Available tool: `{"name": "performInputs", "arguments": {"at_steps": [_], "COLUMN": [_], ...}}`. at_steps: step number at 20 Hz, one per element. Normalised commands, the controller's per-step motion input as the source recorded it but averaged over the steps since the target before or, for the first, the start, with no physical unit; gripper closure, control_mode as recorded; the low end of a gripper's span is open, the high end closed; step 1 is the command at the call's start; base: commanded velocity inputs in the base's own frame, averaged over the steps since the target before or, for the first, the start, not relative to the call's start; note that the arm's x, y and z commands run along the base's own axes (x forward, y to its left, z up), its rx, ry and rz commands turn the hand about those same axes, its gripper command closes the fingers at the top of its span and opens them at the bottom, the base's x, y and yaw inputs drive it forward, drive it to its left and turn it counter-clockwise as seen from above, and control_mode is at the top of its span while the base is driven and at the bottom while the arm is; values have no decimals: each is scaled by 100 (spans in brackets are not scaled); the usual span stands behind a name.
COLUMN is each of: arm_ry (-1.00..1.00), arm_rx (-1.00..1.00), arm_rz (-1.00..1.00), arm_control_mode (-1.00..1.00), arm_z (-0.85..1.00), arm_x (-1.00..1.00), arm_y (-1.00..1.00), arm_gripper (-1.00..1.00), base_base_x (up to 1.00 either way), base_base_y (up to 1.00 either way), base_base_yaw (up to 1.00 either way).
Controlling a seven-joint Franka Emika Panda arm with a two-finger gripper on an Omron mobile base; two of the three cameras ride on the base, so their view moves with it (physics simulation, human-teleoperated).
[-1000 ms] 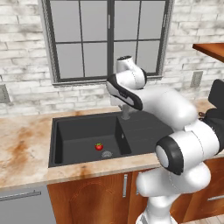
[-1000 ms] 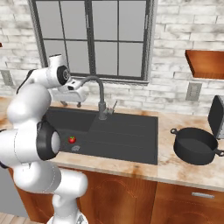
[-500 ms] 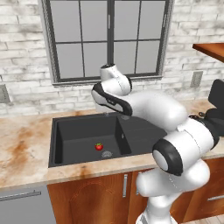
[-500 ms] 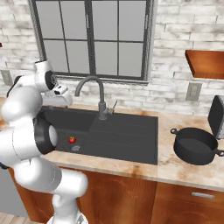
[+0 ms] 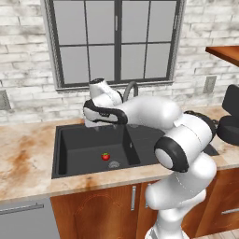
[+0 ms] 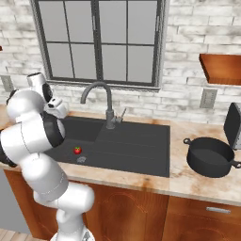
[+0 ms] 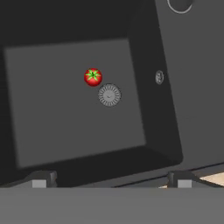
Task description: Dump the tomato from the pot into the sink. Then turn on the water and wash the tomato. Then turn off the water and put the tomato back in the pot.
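Tomato (image 7: 92, 77) lay on the basin floor of the sink (image 7: 166, 113), well below and ahead of the gripper (image 7: 111, 180), just beside the round drain (image 7: 109, 95). The arm reached across the counter with its hand held high over the basin's near-left part, looking down into it. Fingertips (image 7: 39, 180) stood wide apart with nothing between them. From the right base view, the pot (image 6: 210, 156) sat on the counter far off to the gripper's right, and the faucet (image 6: 103, 101) stood between them.
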Motion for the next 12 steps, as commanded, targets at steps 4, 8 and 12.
{"name": "performInputs", "arguments": {"at_steps": [4, 8, 12], "arm_ry": [-2, -5, 0], "arm_rx": [0, 0, 0], "arm_rz": [0, 0, 0], "arm_control_mode": [-100, -100, -100], "arm_z": [-45, -34, -44], "arm_x": [25, 5, 3], "arm_y": [12, 0, 0], "arm_gripper": [-100, -100, -100], "base_base_x": [0, 0, 0], "base_base_y": [0, 0, 0], "base_base_yaw": [0, 0, 0]}}
